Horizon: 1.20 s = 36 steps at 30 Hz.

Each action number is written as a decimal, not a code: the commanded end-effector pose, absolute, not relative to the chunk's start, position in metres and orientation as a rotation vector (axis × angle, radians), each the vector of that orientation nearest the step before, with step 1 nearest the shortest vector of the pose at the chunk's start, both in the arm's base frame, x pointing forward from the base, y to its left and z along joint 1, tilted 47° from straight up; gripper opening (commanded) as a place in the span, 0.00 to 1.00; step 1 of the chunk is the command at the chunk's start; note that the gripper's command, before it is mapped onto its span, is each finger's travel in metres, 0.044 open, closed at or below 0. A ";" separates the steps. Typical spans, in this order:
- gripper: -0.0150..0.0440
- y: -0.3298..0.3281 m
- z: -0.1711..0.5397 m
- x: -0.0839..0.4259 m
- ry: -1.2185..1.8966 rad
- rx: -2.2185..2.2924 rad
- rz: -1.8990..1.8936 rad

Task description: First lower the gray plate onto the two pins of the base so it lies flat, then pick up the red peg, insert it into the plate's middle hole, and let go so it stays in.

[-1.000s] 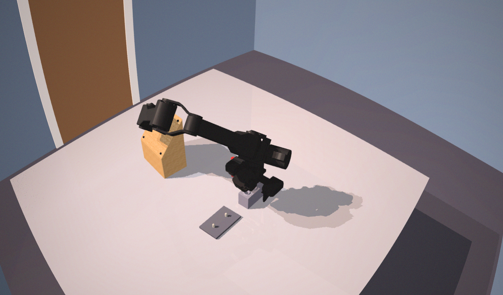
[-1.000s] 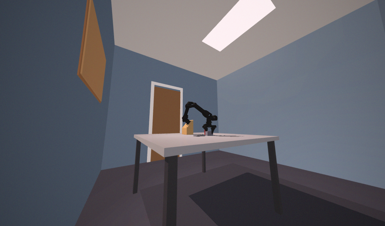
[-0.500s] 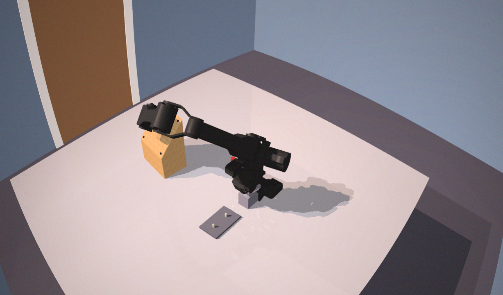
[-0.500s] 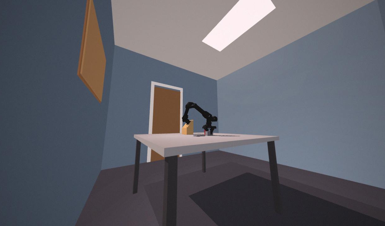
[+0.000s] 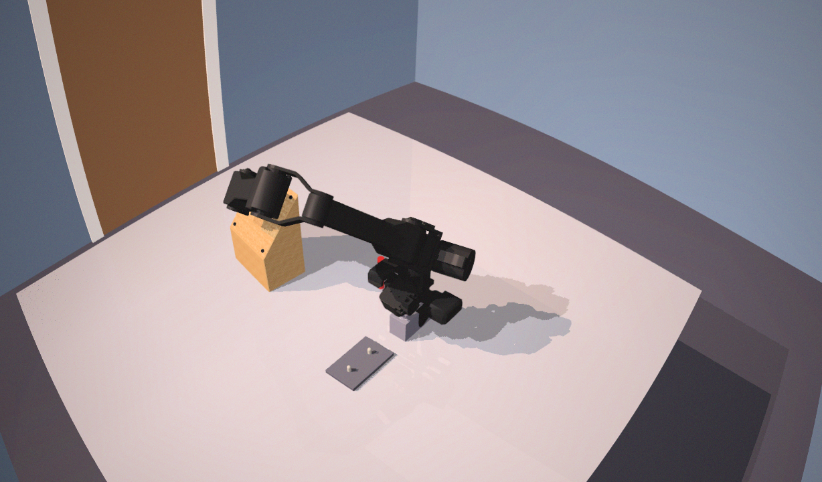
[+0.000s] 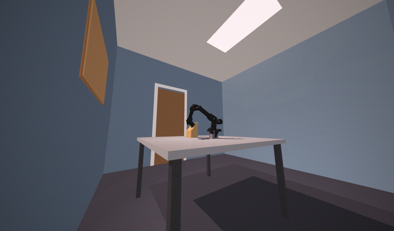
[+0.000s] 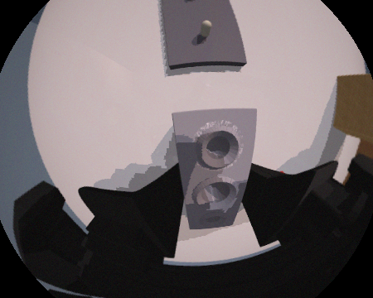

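Note:
The gray plate (image 5: 403, 327) (image 6: 213, 137) (image 7: 186, 126) is a thick block with round holes, standing on the table just beyond the base. My gripper (image 5: 409, 312) (image 6: 214, 134) (image 7: 205, 162) is shut on it, one finger against each long side. Two holes show well in the wrist view; a third is in shadow near the palm. The base (image 5: 359, 361) (image 6: 203, 138) (image 7: 220, 50) is a flat dark gray slab with two pale upright pins (image 5: 349, 368) and nothing on them. The red peg (image 5: 381, 259) (image 6: 209, 135) (image 7: 282, 171) stands close behind one finger, mostly hidden by the gripper.
A wooden block (image 5: 286, 258) (image 6: 192, 133) (image 7: 358, 108) with a slanted top stands under the arm's rear part, left of the gripper in the top view. The white table (image 5: 192, 359) (image 6: 169, 146) carries everything, and its edges are well away from the base.

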<state>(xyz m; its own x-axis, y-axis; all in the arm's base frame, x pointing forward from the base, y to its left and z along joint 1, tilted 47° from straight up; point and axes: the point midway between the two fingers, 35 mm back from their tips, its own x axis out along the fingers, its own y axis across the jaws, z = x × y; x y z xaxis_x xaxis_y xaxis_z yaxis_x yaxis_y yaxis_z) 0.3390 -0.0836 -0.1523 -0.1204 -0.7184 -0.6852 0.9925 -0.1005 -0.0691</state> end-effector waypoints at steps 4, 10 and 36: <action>0.25 -0.073 -0.144 0.345 0.627 0.579 -1.605; 0.25 -0.060 -0.133 0.351 0.630 0.582 -1.603; 0.25 0.000 -0.078 0.365 0.632 0.584 -1.603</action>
<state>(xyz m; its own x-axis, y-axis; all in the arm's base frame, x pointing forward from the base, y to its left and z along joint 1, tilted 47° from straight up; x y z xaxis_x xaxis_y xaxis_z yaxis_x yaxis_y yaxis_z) 0.3624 -0.0086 -0.0883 -0.1224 -0.7199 -0.6832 0.9925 -0.0914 -0.0815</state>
